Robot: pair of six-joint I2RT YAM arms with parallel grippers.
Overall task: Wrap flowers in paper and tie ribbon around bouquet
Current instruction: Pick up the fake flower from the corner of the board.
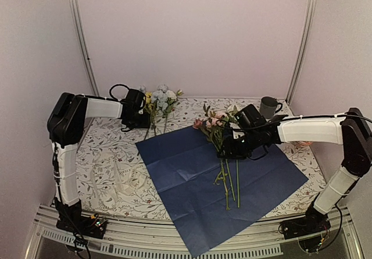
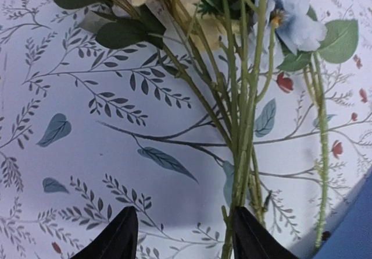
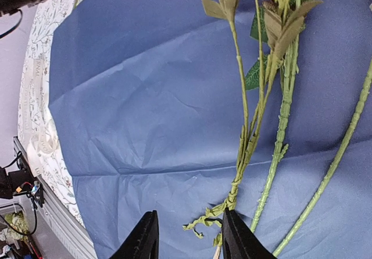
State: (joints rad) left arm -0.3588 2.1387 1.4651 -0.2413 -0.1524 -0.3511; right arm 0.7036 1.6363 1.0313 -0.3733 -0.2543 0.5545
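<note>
Pink flowers | lying on paper | stem ends at right gripper

One paper, one mug and two bunches of flowers are sitting here: one by the left end effector, one by the right end effector.

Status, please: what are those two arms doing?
Left fingers open beside blue-yellow bunch, off the paper. Right fingers open over pink flowers on it. Mug behind, not blocking.

Pink flowers lie on navy paper spread across the patterned surface, the right hand above their stems. The left hand meets a second bunch at the back.
</note>
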